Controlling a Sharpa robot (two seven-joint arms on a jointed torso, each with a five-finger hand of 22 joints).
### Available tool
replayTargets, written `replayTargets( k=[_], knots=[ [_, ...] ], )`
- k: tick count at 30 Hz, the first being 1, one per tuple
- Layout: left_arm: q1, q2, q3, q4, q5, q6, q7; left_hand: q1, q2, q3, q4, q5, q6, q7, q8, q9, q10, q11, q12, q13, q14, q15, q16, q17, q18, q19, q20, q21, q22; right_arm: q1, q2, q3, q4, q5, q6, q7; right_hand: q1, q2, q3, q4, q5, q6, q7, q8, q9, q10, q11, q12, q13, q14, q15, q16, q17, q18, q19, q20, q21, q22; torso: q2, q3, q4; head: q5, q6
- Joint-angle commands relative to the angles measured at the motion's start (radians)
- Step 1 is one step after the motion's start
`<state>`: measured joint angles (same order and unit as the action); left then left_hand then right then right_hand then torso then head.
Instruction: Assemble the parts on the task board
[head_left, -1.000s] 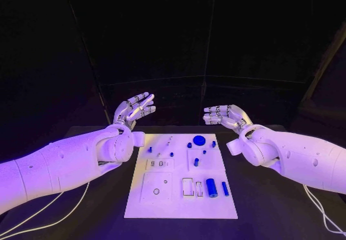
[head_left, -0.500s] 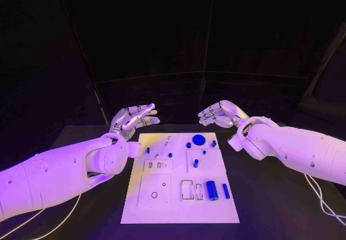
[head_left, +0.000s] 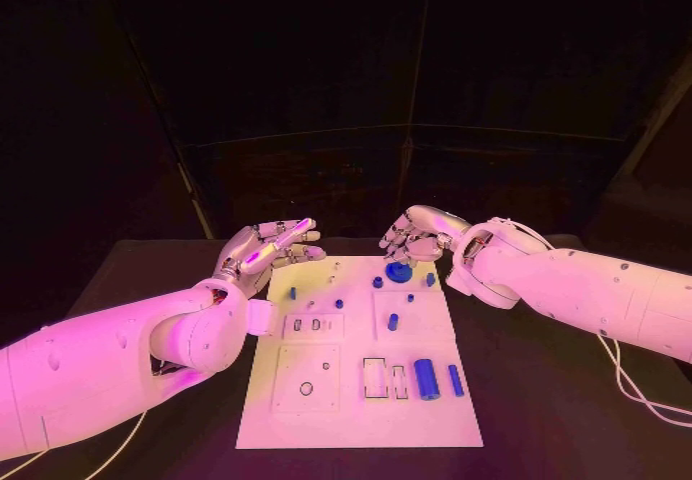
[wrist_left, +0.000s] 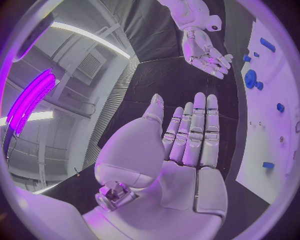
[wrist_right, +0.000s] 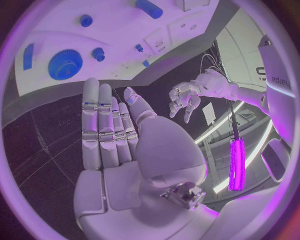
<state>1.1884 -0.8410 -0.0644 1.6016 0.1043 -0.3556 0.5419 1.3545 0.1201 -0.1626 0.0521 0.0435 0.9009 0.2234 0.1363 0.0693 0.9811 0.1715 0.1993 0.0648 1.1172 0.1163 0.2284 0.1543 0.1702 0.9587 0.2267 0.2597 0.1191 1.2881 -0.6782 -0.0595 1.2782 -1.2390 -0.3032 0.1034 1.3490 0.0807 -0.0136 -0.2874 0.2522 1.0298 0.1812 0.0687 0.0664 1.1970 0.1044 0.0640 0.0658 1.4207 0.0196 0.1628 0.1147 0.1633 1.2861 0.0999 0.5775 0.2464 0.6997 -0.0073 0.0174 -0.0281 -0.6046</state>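
near edge of board: I see the task board (head_left: 358, 400) flat on the black bench (head_left: 548, 400), long side running away from me. Near right of it holds a blue cylinder (head_left: 426, 379) lying on its side, with a slimmer blue bar (head_left: 454, 379) just to its right. Empty rectangular slots sit to their left.
mid board: small blue peg (head_left: 392, 322) stands about centre; a few smaller blue pieces are dotted toward the far end, too small for me to tell seated from loose.
far board: blue gear (head_left: 398, 271) sits near the far edge, right of centre.
left hand: left hand (head_left: 267, 247) is off the far-left corner of the board, fingers (wrist_left: 197, 130) stretched out and close together, holding nothing, touching nothing.
right hand: right hand (head_left: 418, 238) hangs above the far edge, just beyond the gear, fingers (wrist_right: 103, 125) extended and empty. I can't tell how far it is above the board.
step: my read is the reach before a first pick. Nothing grasped, parts look unplaced.
next move: likely the right hand drops onto the gear, since it's the nearest part. That needs the fingers spread around the rim, then a clean lift.
risk: the small pegs beside the gear could get knocked.
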Motion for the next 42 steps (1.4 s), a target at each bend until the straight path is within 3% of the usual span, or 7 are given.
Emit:
replayTargets(
  k=[1,5,13,19,26,31,42],
  knots=[
    [0.002,-0.005,0.001,0.018,-0.007,0.029,-0.007,0.007,0.0,0.0,-0.008,0.004,0.005,0.001,-0.005,-0.002,0.008,-0.002,-0.005,-0.001,0.002,0.001,-0.005,0.001,0.013,0.007,0.001,0.0,-0.001,0.003,0.007,0.002,0.009,-0.187,0.082,-0.107,-0.015,-0.009,0.01,0.0,-0.011,-0.024,0.001,-0.007,-0.003,-0.025,0.003,-0.002,-0.001,0.011,0.001,-0.009,0.002,0.013,0.024,0.001,0.04,0.021,0.02,0.0005,0.0023,0.0,0.003],
    [0.002,-0.012,0.001,0.033,-0.006,0.032,-0.01,0.006,0.0,0.0,-0.008,0.004,0.005,0.002,-0.006,-0.002,0.007,-0.001,-0.007,-0.001,0.001,0.001,-0.007,0.001,0.013,0.007,0.001,-0.001,-0.002,0.003,0.013,0.004,0.019,-0.238,0.101,-0.135,-0.021,-0.016,0.019,0.0,-0.019,-0.051,0.001,-0.004,-0.001,-0.061,0.007,0.0,-0.001,0.018,0.003,-0.023,0.005,0.011,0.046,0.006,0.112,0.064,0.031,-0.0002,0.0029,-0.004,0.005],
    [0.002,-0.014,0.001,0.045,-0.005,0.036,-0.012,0.005,0.001,-0.001,-0.008,0.004,0.005,0.003,-0.008,-0.002,0.007,-0.001,-0.01,-0.001,0.0,0.002,-0.009,0.002,0.013,0.008,0.002,-0.002,-0.003,0.004,0.023,0.005,0.026,-0.297,0.16,-0.183,-0.028,-0.02,0.042,0.001,-0.021,-0.056,-0.002,-0.001,0.001,-0.063,0.007,0.003,0.001,0.03,0.003,-0.047,0.014,-0.009,0.06,0.013,0.319,0.285,0.04,-0.0012,0.0058,-0.008,0.003],
    [0.002,-0.018,0.001,0.05,-0.004,0.038,-0.014,0.005,0.001,-0.001,-0.008,0.004,0.005,0.004,-0.009,-0.003,0.007,0.0,-0.011,-0.001,0.0,0.002,-0.011,0.002,0.013,0.008,0.002,-0.003,-0.003,0.004,0.029,0.005,0.023,-0.31,0.178,-0.199,-0.031,-0.024,0.051,0.001,-0.02,-0.055,-0.002,-0.001,0.001,-0.067,0.007,0.003,0.002,0.033,0.004,-0.055,0.017,-0.01,0.05,0.016,0.353,0.317,0.043,-0.002,0.0043,-0.01,0.002],
    [0.002,-0.018,0.001,0.051,-0.004,0.042,-0.017,0.003,0.001,-0.002,-0.01,0.004,0.004,0.007,-0.013,-0.003,0.006,0.002,-0.017,-0.002,0.0,0.003,-0.015,0.003,0.012,0.01,0.002,-0.006,-0.005,0.004,0.044,0.005,0.011,-0.318,0.177,-0.207,-0.033,-0.018,0.074,0.001,-0.016,-0.054,-0.001,-0.001,0.001,-0.062,0.006,0.007,0.003,0.037,0.004,-0.067,0.023,-0.018,0.051,0.019,0.429,0.403,0.043,-0.001,0.009,-0.005,-0.001],
    [0.002,-0.018,0.001,0.05,-0.004,0.046,-0.02,0.002,0.001,-0.002,-0.01,0.004,0.003,0.008,-0.014,-0.004,0.006,0.002,-0.019,-0.002,0.001,0.003,-0.016,0.004,0.012,0.01,0.002,-0.006,-0.006,0.004,0.057,0.005,0.0,-0.319,0.179,-0.209,-0.037,-0.016,0.087,0.001,-0.016,-0.052,-0.001,0.0,0.001,-0.056,0.006,0.009,0.004,0.038,0.004,-0.071,0.025,-0.02,0.052,0.02,0.457,0.432,0.044,-0.0013,0.0052,0.002,-0.004],
    [0.003,-0.016,0.001,0.05,-0.004,0.055,-0.027,0.002,0.001,-0.003,-0.01,0.005,0.003,0.008,-0.015,-0.004,0.005,0.003,-0.02,-0.002,0.001,0.004,-0.017,0.004,0.012,0.01,0.002,-0.007,-0.006,0.005,0.082,0.005,-0.026,-0.32,0.196,-0.226,-0.047,-0.015,0.136,0.001,-0.015,-0.047,-0.001,-0.001,0.001,-0.041,0.004,0.011,0.006,0.042,0.002,-0.083,0.033,-0.027,0.049,0.022,0.523,0.504,0.046,-0.0003,0.005,0.004,-0.01]
  ],
)
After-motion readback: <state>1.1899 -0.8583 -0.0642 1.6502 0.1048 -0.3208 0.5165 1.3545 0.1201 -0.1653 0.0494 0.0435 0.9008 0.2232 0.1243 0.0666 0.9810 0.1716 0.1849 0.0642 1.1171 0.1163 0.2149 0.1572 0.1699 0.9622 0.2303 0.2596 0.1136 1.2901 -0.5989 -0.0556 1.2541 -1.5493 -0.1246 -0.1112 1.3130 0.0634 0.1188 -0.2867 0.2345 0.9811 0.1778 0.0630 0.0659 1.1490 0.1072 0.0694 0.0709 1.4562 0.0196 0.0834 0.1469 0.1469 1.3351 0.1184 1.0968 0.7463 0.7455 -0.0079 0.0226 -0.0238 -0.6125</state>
